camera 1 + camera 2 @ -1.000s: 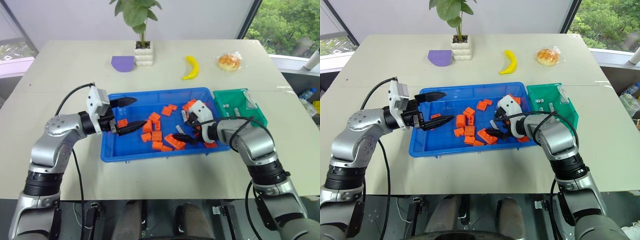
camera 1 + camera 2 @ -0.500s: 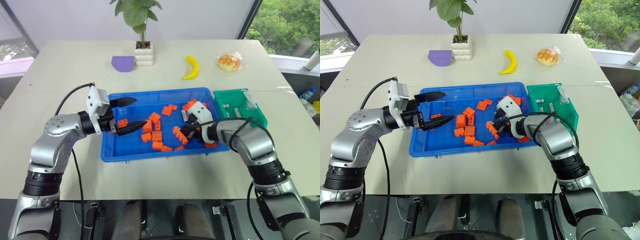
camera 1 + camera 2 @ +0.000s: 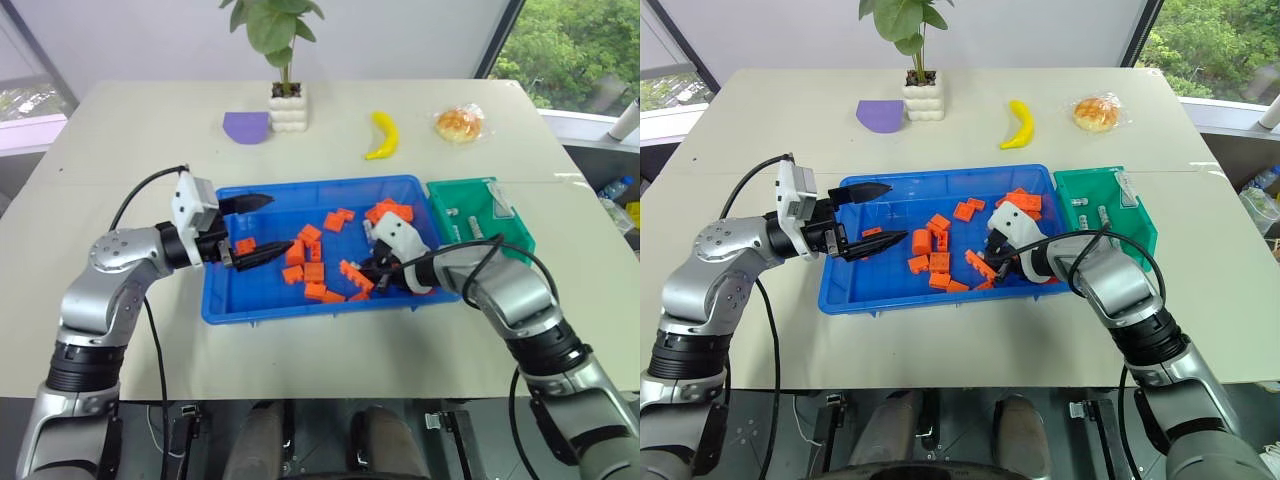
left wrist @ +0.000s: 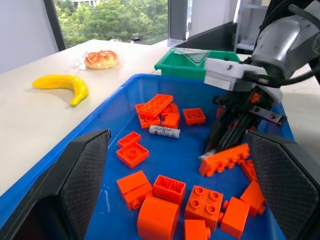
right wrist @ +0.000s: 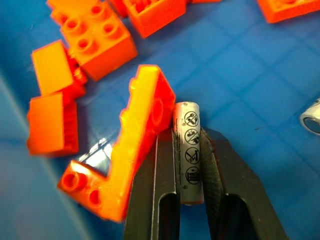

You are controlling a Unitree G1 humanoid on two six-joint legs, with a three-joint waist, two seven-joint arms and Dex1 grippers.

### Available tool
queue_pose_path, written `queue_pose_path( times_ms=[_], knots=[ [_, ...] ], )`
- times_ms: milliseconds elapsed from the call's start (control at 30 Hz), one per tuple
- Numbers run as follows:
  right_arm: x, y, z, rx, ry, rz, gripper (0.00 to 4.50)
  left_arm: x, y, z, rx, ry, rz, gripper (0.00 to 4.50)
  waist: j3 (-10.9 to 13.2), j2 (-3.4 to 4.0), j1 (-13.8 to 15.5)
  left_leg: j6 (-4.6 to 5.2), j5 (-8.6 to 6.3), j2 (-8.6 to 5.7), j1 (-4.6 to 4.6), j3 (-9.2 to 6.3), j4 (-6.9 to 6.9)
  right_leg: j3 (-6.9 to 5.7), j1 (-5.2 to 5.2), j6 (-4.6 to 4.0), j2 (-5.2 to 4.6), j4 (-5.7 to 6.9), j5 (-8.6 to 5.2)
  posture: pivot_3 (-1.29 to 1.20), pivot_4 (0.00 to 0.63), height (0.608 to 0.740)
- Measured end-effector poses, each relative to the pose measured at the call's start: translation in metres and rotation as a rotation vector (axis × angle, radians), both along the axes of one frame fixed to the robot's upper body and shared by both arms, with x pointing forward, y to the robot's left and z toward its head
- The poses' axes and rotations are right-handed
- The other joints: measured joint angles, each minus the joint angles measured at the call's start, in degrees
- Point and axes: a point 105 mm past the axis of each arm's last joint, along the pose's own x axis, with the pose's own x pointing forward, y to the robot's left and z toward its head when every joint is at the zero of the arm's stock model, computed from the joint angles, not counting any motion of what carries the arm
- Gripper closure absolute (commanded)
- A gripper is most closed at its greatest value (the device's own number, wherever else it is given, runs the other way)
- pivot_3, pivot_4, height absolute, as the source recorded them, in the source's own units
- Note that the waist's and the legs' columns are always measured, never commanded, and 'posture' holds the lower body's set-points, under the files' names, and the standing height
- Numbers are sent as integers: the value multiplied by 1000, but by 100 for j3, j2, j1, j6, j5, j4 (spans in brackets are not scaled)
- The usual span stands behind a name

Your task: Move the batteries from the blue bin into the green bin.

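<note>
Your right end effector (image 5: 189, 172) is clamped on a battery (image 5: 188, 150), its long axis running along the fingers, low in the blue bin (image 3: 300, 309). The green bin (image 3: 478, 222) lies just to its right. Left end effector (image 3: 250, 228) hangs open.

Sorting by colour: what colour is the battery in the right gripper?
Silvery grey with dark printed symbols, clearest in the right wrist view: battery, right gripper.

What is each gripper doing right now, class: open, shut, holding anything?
Left gripper: open, holding nothing, level over the blue bin.
Right gripper: shut on a battery, with an orange brick against one finger.
</note>
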Motion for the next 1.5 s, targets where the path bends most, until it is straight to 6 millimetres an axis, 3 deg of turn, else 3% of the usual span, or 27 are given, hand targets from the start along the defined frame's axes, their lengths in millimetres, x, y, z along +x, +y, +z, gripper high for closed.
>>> queue_pose_path(
  times_ms=[367,600,900,1033,1133,1200,1400,1500],
  knots=[
    [2,2,0,-59,-81,68,4420,0,0,-1,0,0,2,0,-2,-3,-1,0,0,1,1,0,2,-1,2,0,0,0,0,0,150,739],
    [19,-7,9,-93,-130,21,4420,0,1,-1,-1,-3,4,0,-2,-3,1,0,0,1,2,0,4,-1,2,0,0,1,0,0,150,739],
    [24,-9,12,-96,-135,15,4420,0,1,0,2,-16,7,0,-1,-2,2,0,0,1,2,1,3,0,2,0,0,0,0,0,150,739],
    [38,-26,49,-107,-206,-29,4420,-1,1,0,-2,-10,-12,0,1,1,2,0,0,1,1,3,4,0,0,0,-1,1,0,0,150,739],
    [46,-43,105,-93,-324,-75,4420,1,3,4,12,-8,-42,0,1,2,2,0,0,1,1,1,0,-1,0,0,1,-1,0,0,150,739],
    [47,-55,128,-103,-369,-99,4420,5,3,9,16,-13,-72,0,1,2,14,0,0,0,1,2,1,-1,0,0,0,-2,0,0,150,739],
    [41,-91,141,-163,-367,-171,4420,18,2,19,-16,-10,-132,0,0,0,8,2,-1,0,1,7,0,-1,-1,0,-1,-2,0,0,150,739],
    [37,-111,132,-178,-340,-231,4420,26,-6,22,-59,-7,-163,0,-1,-2,14,2,-1,-1,1,9,2,-1,2,0,-2,-2,0,0,150,739]
  ],
)
